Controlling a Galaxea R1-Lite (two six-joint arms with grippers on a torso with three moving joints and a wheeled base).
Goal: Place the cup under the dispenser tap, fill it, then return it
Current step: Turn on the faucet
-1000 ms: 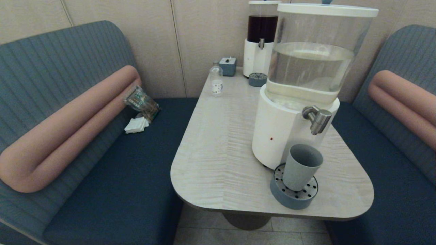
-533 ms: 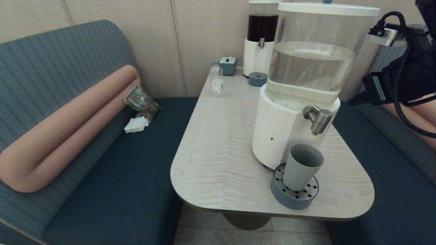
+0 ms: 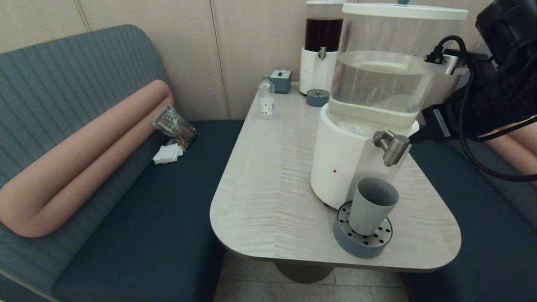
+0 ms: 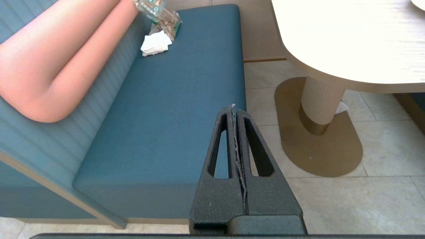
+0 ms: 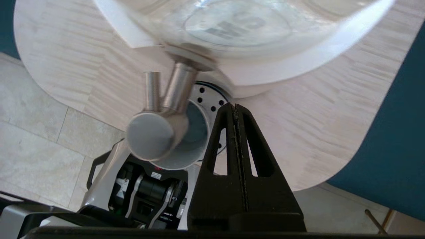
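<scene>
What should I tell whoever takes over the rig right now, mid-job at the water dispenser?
Right gripper: shut, empty, up beside the dispenser tap, on its right and not touching it.
Left gripper: shut, empty, parked high above the floor by the blue bench, off the table.
The cup stands upright on the round drip tray, below the tap.
Done: cup placed under the tap.
Left: operate the tap to fill the cup, then take the cup back. No water can be seen running; whether the cup holds any is unclear.
</scene>
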